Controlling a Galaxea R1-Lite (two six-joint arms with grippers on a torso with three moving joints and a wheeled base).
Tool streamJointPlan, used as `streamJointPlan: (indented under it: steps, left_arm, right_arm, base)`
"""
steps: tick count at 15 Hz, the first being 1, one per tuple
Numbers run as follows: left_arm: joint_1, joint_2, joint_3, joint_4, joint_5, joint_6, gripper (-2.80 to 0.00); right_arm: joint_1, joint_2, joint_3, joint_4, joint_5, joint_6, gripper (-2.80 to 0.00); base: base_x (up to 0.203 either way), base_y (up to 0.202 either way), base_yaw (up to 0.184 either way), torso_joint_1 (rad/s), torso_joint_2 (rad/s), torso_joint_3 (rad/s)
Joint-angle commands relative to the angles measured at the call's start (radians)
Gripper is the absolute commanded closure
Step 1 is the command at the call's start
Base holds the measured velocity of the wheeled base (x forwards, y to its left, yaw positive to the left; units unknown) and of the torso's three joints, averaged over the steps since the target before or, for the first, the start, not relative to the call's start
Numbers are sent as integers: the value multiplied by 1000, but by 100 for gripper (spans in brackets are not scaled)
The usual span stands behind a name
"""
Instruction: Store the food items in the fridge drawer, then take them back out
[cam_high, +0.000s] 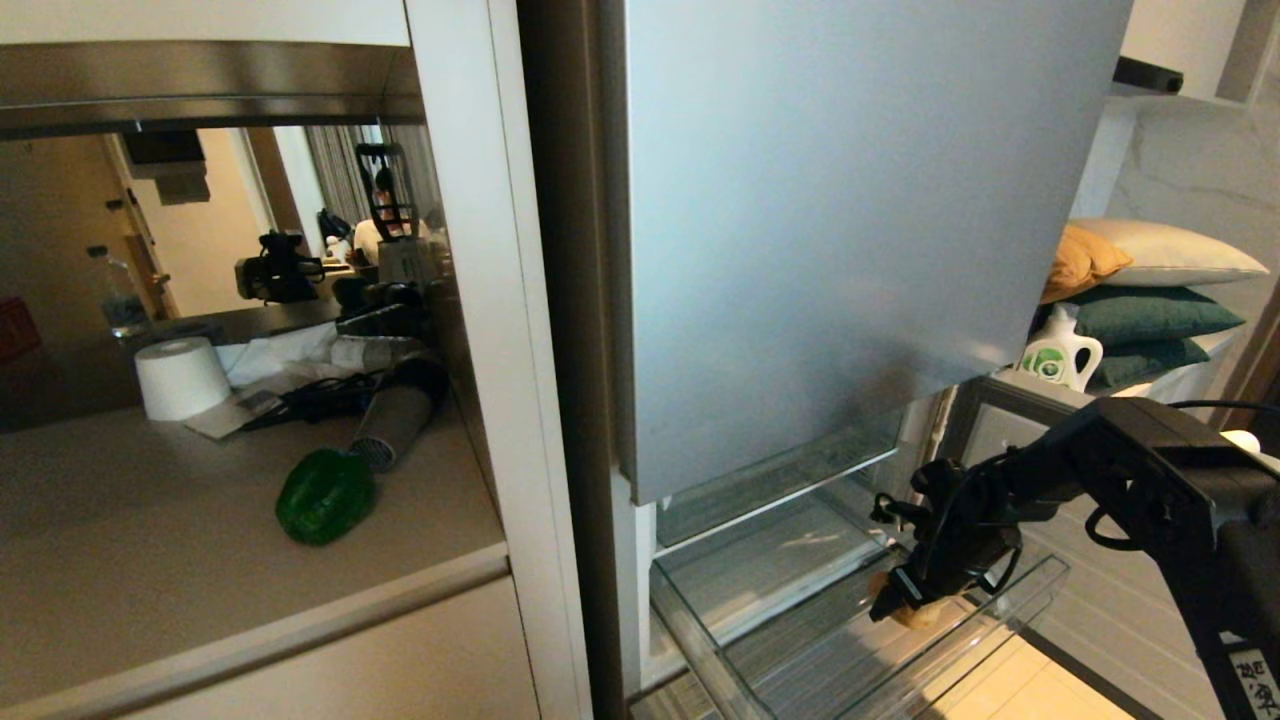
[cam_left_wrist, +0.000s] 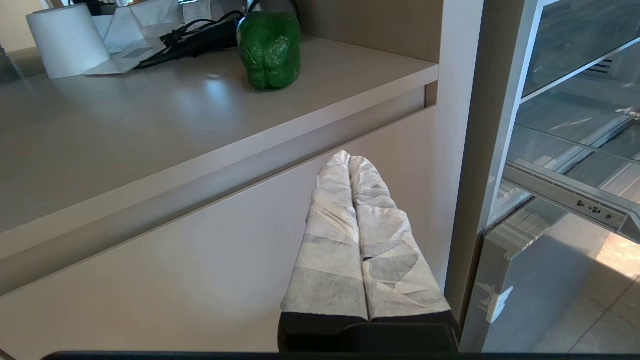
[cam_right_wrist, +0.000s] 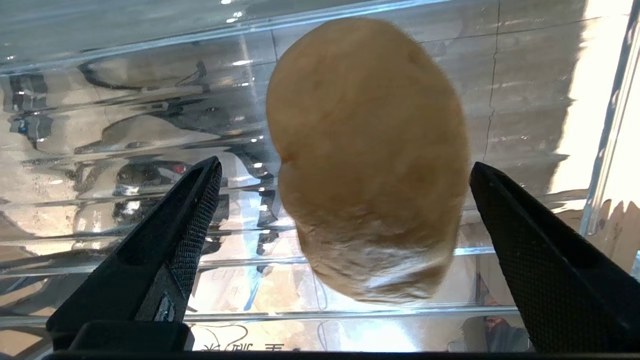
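Note:
A tan-brown bun (cam_right_wrist: 367, 160) lies on the ribbed base of the pulled-out clear fridge drawer (cam_high: 800, 660). My right gripper (cam_high: 905, 600) reaches down into the drawer and stands open around the bun. In the right wrist view the right gripper (cam_right_wrist: 345, 165) has a black finger on each side of the bun, both with a gap to it. The dark-green bell pepper (cam_high: 325, 495) sits on the beige counter to the left, also shown as the pepper (cam_left_wrist: 270, 50) in the left wrist view. My left gripper (cam_left_wrist: 349, 157) is parked low in front of the cabinet, shut and empty.
A grey hair dryer (cam_high: 395, 420), its cable and a paper roll (cam_high: 180, 378) lie behind the pepper. The silver-blue fridge door panel (cam_high: 850, 220) hangs above the drawer. A detergent bottle (cam_high: 1060, 355) and stacked pillows (cam_high: 1150, 290) are at the far right.

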Motion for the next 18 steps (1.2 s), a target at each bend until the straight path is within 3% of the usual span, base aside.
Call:
streamJointPlan:
  steps: [1,5,6,13,18]
  left_arm:
    - [0,0,11,0,0,-1,0]
    - [0,0,10,0,0,0,0]
    - [0,0,11,0,0,-1,0]
    - [0,0,11,0,0,1,0]
    - [0,0,11,0,0,-1,0]
  right_arm:
    - [0,5,-12,1,1,-2,-280]
    - [0,13,-13,-1,-19,-2,-280]
    - [0,13,-13,-2,-17,-2,0]
    - [-1,9,-31,-1,-13,1,0]
    - [-1,-148,1,0,1,7,0]
  base:
    - [0,0,0,0,0,0]
    - [0,0,0,0,0,0]
    - [0,0,0,0,0,0]
    - [0,0,0,0,0,0]
    - [0,0,0,0,0,0]
